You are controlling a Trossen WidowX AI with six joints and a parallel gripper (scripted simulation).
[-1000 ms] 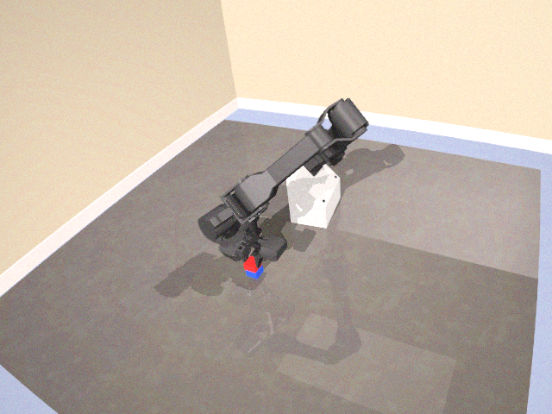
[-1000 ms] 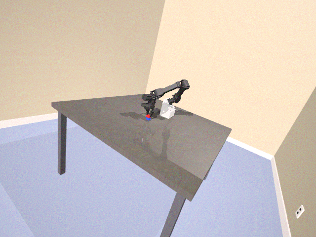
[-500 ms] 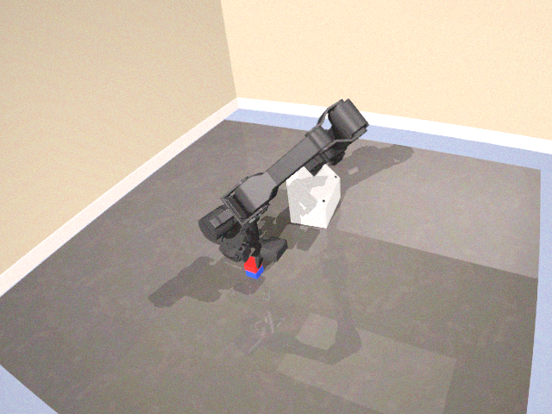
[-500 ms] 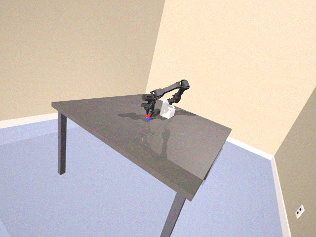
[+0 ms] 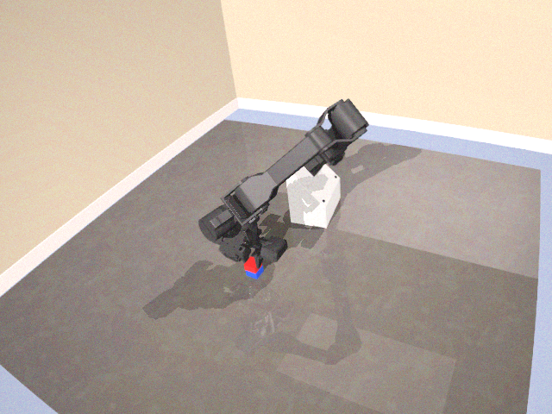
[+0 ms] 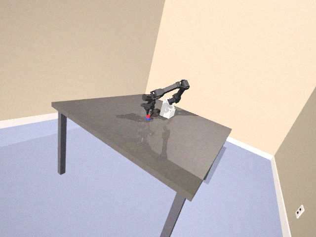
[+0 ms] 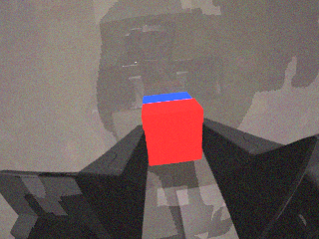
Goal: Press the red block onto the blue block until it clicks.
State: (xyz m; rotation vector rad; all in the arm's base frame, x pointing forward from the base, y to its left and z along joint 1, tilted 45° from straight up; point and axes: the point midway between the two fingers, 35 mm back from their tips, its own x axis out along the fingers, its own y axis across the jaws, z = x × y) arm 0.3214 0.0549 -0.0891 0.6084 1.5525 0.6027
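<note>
The tool (image 5: 253,260) (image 6: 148,115) (image 7: 172,130) grips the red block (image 5: 252,266) (image 6: 148,116) (image 7: 172,132) above the blue block (image 5: 254,273) (image 6: 147,118) (image 7: 166,98), probably so it can push them together straight.

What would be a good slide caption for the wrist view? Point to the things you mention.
Red block (image 5: 252,264) (image 6: 147,116) (image 7: 173,133) gripped between black jaws, directly above the blue block (image 5: 254,273) (image 6: 148,119) (image 7: 166,98).

The end effector (image 7: 173,133) grips a red block (image 7: 174,133) over blue (image 7: 166,98).
</note>
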